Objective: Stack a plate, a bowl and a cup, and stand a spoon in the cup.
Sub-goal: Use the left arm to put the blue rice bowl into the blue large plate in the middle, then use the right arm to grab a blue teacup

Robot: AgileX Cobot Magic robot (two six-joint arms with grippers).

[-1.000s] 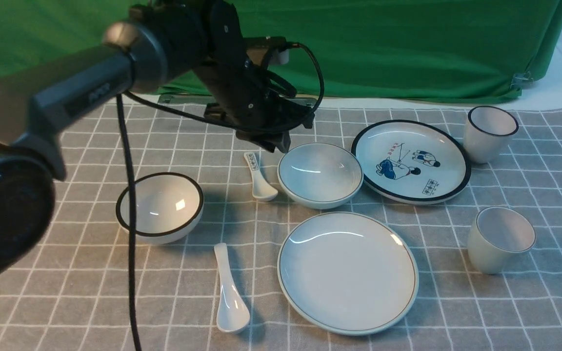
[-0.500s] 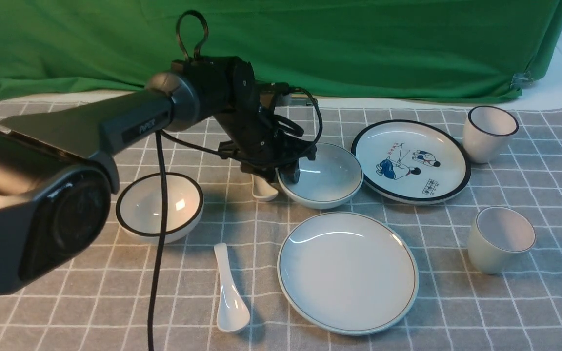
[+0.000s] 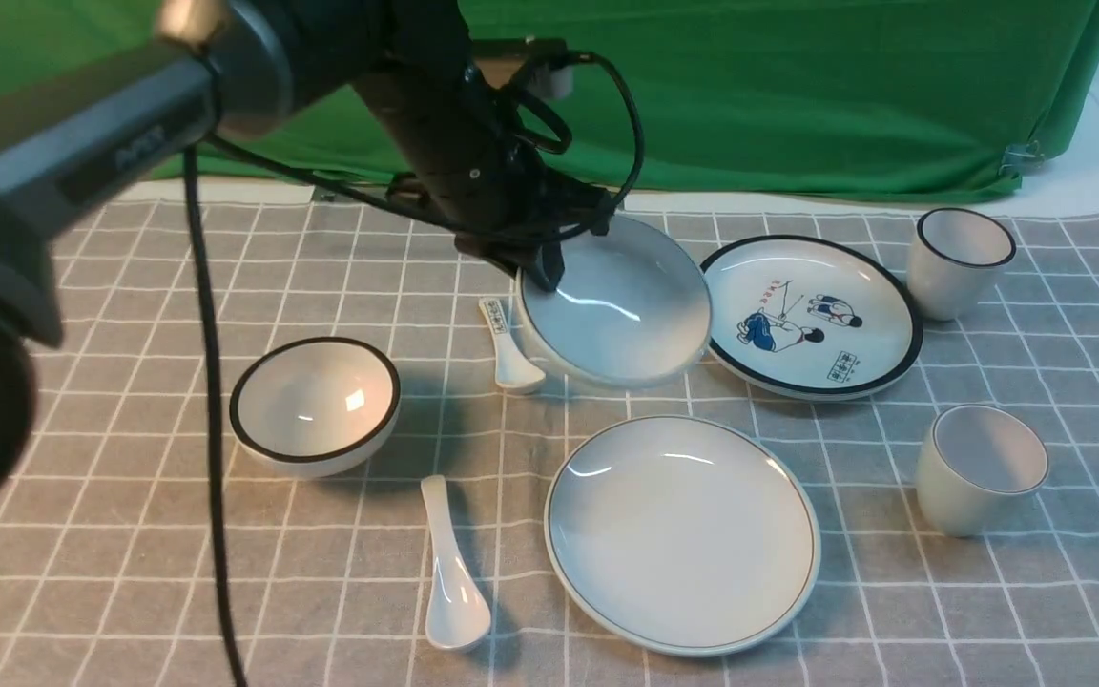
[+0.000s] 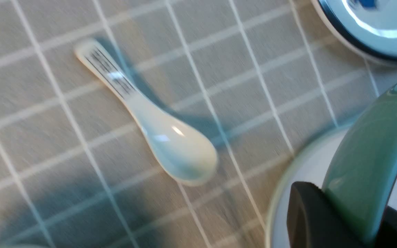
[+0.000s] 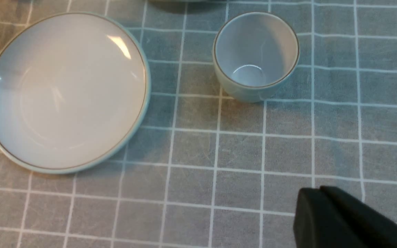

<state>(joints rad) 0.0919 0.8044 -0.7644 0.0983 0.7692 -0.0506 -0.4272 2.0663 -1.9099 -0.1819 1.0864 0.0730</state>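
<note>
The spoon (image 3: 454, 582) lies near-left on the tabletop (image 3: 130, 572). The left claw (image 3: 545, 275) pinches the bowl (image 3: 626, 305) by its left rim, tilted, beyond the plate (image 3: 683, 534). The cup (image 3: 979, 468) stands right. The right claw (image 5: 317, 198) is only partly seen, but it is closed and empty.

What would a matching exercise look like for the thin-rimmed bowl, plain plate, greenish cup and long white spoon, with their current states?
1 bowl
2 plate
3 cup
4 spoon

A lying left of the plate
B tilted, rim held by left gripper
C upright, right of the plate
D flat, nothing on it

Pairs: 1-B, 2-D, 3-C, 4-A
</note>
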